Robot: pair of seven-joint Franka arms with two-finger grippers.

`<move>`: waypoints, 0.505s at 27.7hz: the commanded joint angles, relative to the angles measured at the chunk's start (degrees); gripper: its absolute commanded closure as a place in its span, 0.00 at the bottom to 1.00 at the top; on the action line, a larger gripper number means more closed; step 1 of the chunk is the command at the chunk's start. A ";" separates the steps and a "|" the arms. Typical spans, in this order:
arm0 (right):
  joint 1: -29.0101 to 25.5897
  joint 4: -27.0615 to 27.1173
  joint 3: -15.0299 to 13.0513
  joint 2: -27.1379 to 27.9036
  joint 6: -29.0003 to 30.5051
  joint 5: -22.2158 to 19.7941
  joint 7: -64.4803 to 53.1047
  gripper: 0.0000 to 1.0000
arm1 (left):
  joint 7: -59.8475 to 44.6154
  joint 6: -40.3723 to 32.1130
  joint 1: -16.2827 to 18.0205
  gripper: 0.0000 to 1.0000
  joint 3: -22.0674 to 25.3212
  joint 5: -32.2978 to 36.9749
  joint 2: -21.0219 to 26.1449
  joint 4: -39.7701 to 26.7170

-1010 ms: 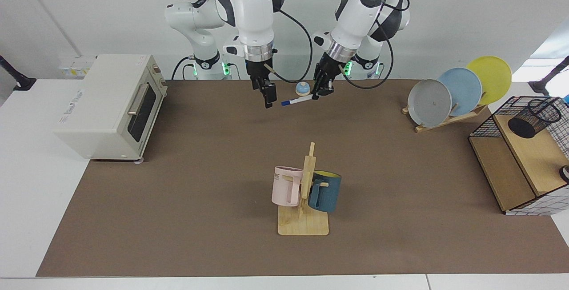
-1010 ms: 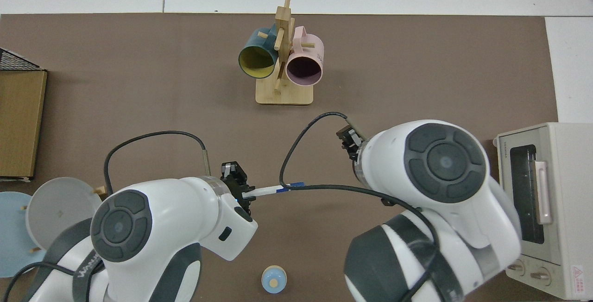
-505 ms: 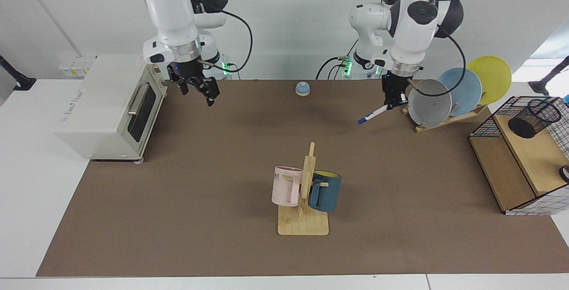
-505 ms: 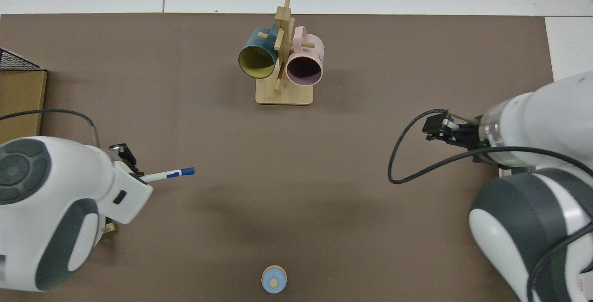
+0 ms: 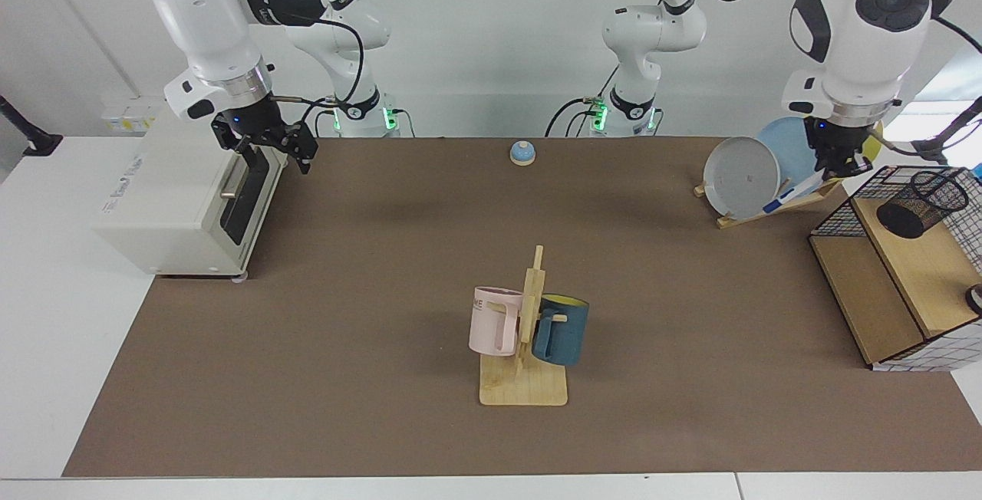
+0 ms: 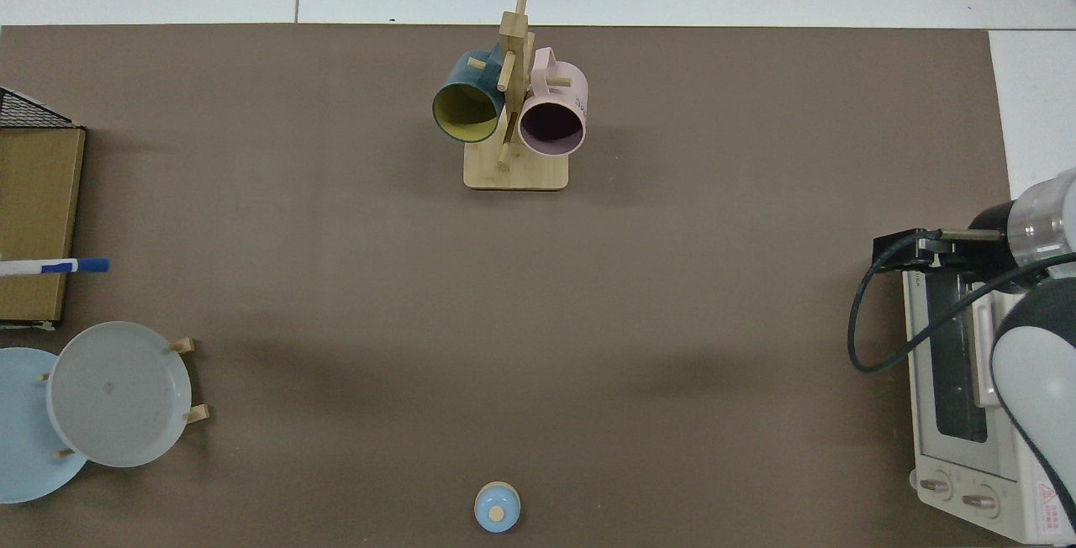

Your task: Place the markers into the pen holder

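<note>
We've swung the left gripper (image 5: 838, 166) over from mid-table; it now grips the marker (image 5: 784, 198) by the plates (image 5: 741, 176), near the holder (image 5: 923, 204). Right gripper (image 5: 265, 143) is back by the toaster (image 5: 184, 185), fingers apart, waiting. Drop-in comes next.

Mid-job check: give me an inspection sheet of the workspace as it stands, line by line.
Surface: brown mat on white table.
Job's things: marker held tilted in the air; pen holder on the wire shelf box.
Clutter: toaster oven, mug rack with pink and blue mugs, plate rack, bell.
Grippers: left gripper shut on marker; right gripper open, waiting above the oven.
Cables: black leads hang at both wrists.
Surroundings: white wall.
</note>
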 commanded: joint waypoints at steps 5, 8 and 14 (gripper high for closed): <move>-0.19 -1.34 0.29 -1.43 -0.90 -0.85 -5.14 0.00 | 10.97 -3.02 -0.15 1.00 5.20 7.38 4.00 10.77; -0.28 -1.25 -0.06 -1.35 -0.73 -0.85 -7.60 0.00 | 15.19 -2.93 -0.15 1.00 6.96 9.75 5.58 13.76; -0.02 -0.38 -1.02 -1.35 -0.64 -0.58 -8.93 0.00 | 19.68 0.83 3.53 1.00 8.20 13.61 6.20 14.82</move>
